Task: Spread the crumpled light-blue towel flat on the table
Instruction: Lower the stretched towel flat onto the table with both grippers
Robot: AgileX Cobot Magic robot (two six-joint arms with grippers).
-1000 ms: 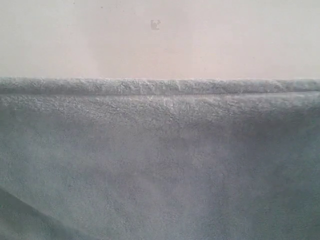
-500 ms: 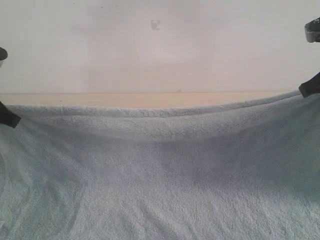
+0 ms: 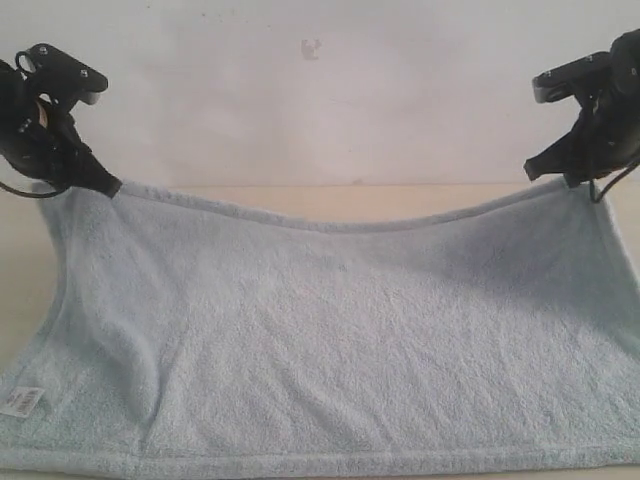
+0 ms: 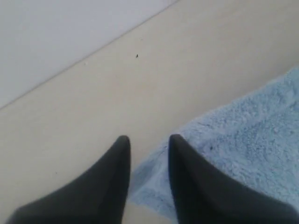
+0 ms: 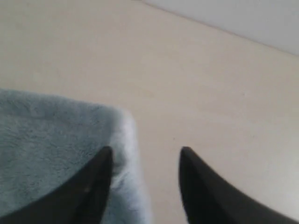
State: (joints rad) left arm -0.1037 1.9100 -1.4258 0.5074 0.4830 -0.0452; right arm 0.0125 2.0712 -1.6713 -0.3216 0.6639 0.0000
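The light-blue towel (image 3: 330, 340) lies spread wide over the table (image 3: 330, 200), its near hem at the bottom of the exterior view and a white label (image 3: 22, 402) at the near left corner. Its far edge dips in the middle and rises to both far corners. My left gripper (image 3: 108, 186) is at the far left corner. In the left wrist view the gripper (image 4: 149, 140) stands open with the towel (image 4: 243, 140) corner in the gap. My right gripper (image 3: 535, 170) is at the far right corner. There the gripper (image 5: 145, 151) is open wider, with the towel (image 5: 51, 135) edge beside one finger.
A pale wall (image 3: 320, 90) rises behind the table's far edge. Bare tabletop (image 4: 93, 107) shows beyond the towel in both wrist views, as does the tabletop (image 5: 210, 93) on the right side.
The towel has dropped from filling the exterior view to lying spread on the table. Both arms have come into view at its far corners.
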